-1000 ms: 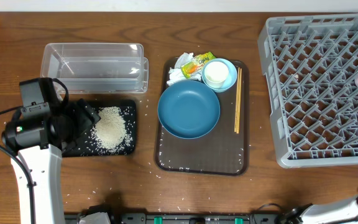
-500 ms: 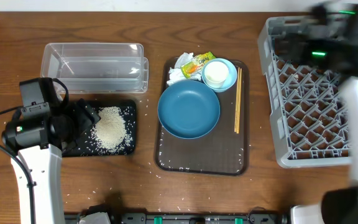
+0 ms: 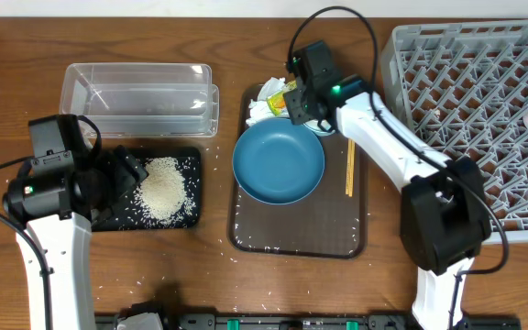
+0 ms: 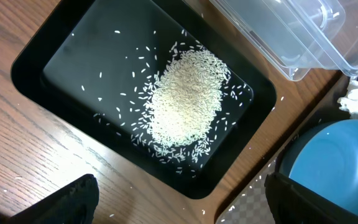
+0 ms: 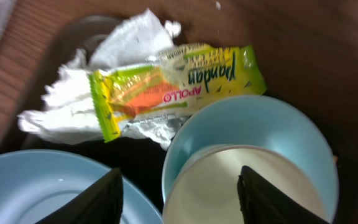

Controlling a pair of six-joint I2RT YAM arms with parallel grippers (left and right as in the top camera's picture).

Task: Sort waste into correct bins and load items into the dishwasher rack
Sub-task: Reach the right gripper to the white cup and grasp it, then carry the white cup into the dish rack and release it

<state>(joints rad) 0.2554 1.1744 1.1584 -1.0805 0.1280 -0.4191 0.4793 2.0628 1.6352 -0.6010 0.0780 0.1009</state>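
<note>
Hovering at the far end of the dark brown serving tray [image 3: 291,229], the right gripper [image 5: 179,186], jaws apart, hangs over the small white cup [image 5: 204,180] in the light-blue bowl [image 5: 247,124]; the left gripper [image 4: 182,186] gapes over loose white rice [image 4: 185,99] left of that tray.

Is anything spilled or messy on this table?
Yes. Loose rice grains lie scattered on the wooden table beside the brown serving tray, outside the black tray holding the main rice pile.
</note>
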